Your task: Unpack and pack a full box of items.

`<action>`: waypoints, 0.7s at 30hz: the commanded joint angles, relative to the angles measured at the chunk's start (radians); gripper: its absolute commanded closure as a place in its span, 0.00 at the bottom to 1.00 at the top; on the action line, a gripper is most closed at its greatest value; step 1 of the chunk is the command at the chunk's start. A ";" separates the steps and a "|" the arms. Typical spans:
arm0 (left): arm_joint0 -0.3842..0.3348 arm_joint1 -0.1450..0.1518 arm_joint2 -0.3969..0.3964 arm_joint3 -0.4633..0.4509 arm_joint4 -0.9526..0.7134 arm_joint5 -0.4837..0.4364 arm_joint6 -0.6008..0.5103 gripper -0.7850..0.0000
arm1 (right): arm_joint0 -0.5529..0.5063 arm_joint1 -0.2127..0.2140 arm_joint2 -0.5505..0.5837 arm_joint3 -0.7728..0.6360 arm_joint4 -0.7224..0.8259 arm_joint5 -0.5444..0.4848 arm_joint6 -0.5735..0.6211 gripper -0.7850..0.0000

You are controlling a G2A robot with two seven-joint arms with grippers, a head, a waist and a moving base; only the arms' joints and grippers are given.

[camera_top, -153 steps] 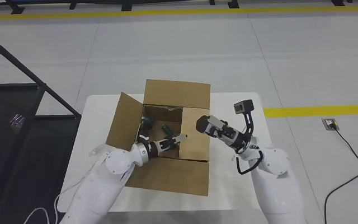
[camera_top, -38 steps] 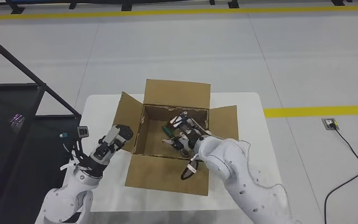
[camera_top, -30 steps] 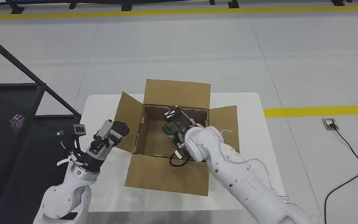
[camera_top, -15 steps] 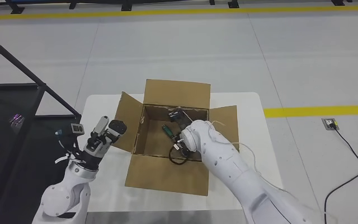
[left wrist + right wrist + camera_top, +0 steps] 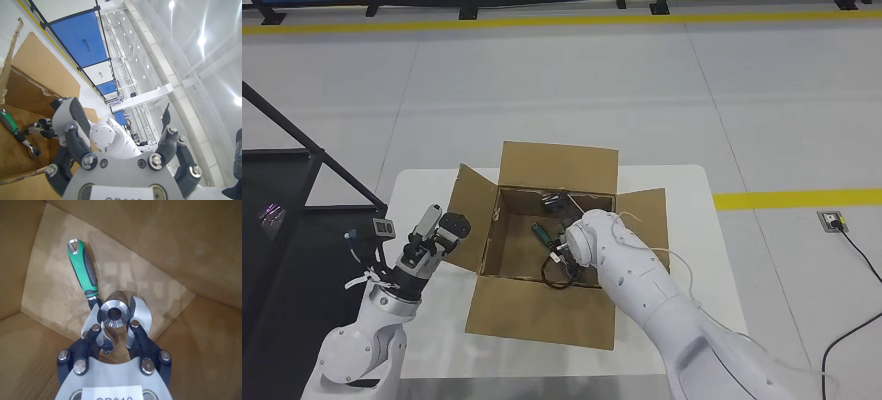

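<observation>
I am pinching a steel socket point(image 5: 115, 321) with my right gripper point(image 5: 115, 309), long axis pointing ahead at the box point(image 5: 170, 237) floor; the green-handled ratchet point(image 5: 83, 266) is lying beneath my fingers, handle stretching ahead, while my left gripper point(image 5: 121, 111) is hanging spread outside, farther off.

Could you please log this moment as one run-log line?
right gripper: shut on metal socket inside box | left gripper: open, empty, outside box | green ratchet: on box floor

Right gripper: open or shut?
Shut. The right gripper clamps a metal socket between its fingers, down inside the box.
</observation>
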 commanded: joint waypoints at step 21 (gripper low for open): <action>-0.013 0.003 0.013 -0.002 -0.003 0.005 0.018 0.00 | -0.463 0.247 0.324 -1.027 -0.415 0.134 0.024 1.00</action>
